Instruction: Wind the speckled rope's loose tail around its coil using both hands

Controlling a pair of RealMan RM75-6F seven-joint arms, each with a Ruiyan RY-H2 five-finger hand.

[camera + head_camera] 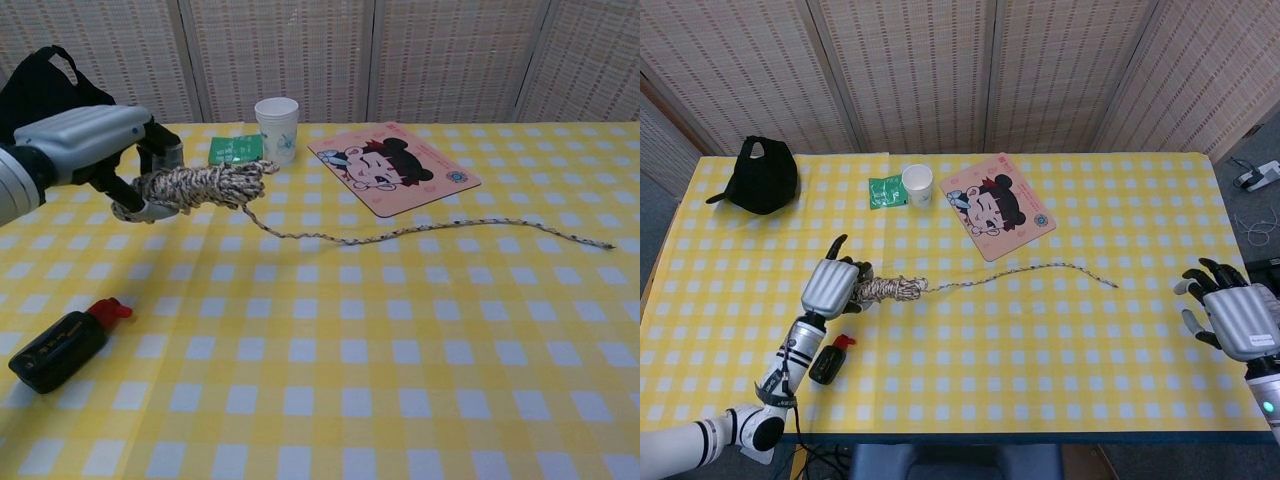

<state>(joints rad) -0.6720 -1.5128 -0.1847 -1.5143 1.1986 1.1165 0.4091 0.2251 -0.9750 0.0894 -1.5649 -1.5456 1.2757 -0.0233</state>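
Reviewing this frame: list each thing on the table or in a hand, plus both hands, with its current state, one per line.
Rope coil: gripped by the left hand, lifted off the table.
Loose tail: unwound, trailing across the tablecloth.
Left hand: grips the coil.
Right hand: holds nothing, fingers spread.
Paper cup: upright.
Black cap: resting at the far left corner.
Cartoon mat: lying flat.
Green packet: flat beside the cup.
Black bottle: lying down, red cap on.
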